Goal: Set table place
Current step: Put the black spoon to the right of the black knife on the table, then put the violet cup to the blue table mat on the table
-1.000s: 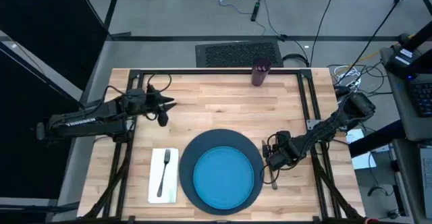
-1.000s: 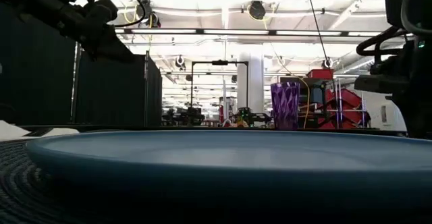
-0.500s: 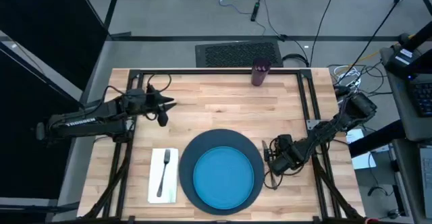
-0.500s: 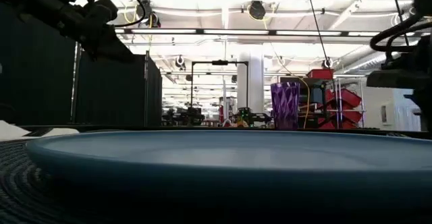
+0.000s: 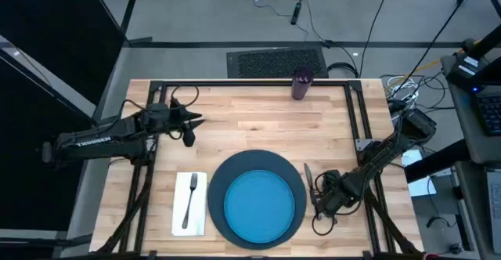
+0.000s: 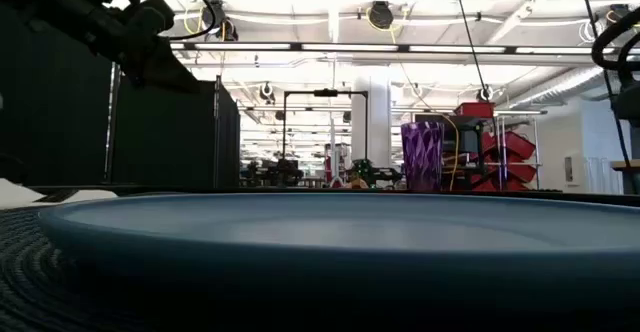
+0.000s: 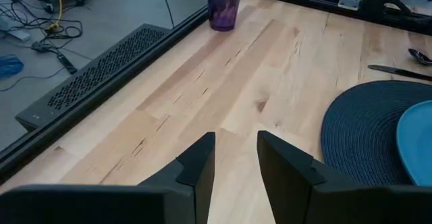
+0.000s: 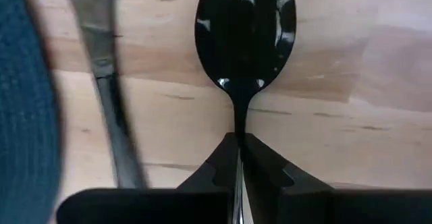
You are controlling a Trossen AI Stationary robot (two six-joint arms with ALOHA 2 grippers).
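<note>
Shifted toward the table's [image 5: 250, 119] near edge since a second ago: right gripper [image 8: 239, 158], now low beside the dark navy disc [image 5: 256, 199], fingers pinched on the spoon [image 8: 244, 32] handle. Gone from the low view except a cable loop at the frame edge. Spoon handle hidden between the fingers; bowl forward, long axis parallel to the knife [image 8: 108, 75] just beside it. Further back, left gripper [image 7: 236, 158] hovering unmoved, fingers parted and empty. Farthest, purple cup [image 5: 302, 84] upright at the far edge
</note>
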